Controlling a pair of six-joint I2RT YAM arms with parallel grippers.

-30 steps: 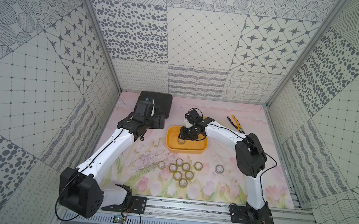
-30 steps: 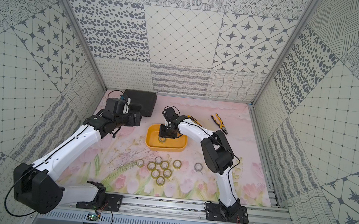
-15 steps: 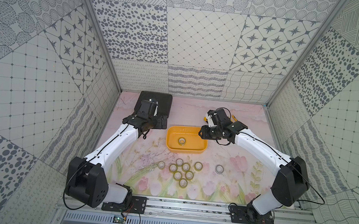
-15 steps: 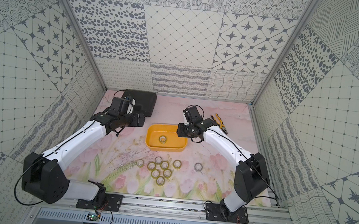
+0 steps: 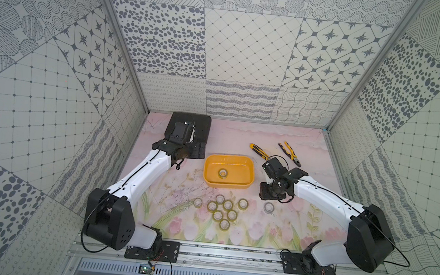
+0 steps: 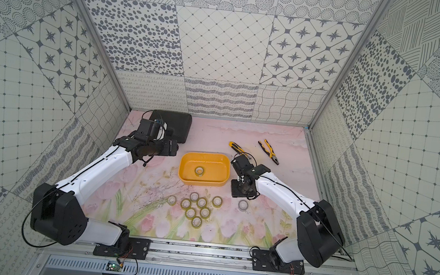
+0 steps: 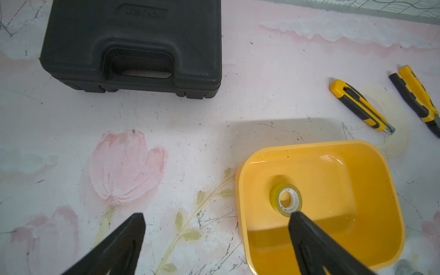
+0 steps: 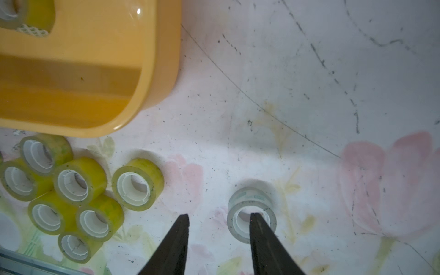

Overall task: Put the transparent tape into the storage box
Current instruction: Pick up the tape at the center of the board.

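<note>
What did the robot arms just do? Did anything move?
The right claw left the tub, swinging out to the right and back toward the lone pale roll. It is open and empty; nothing was grabbed or dropped. The roll in the tub, the eight bunched rolls and the left claw by the black case hardly moved.

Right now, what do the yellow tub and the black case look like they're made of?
Yellow tub: glossy moulded plastic, by the bright highlights on its smooth walls. Black case: matte plastic, probably; dull surface, moulded handle recess.
</note>
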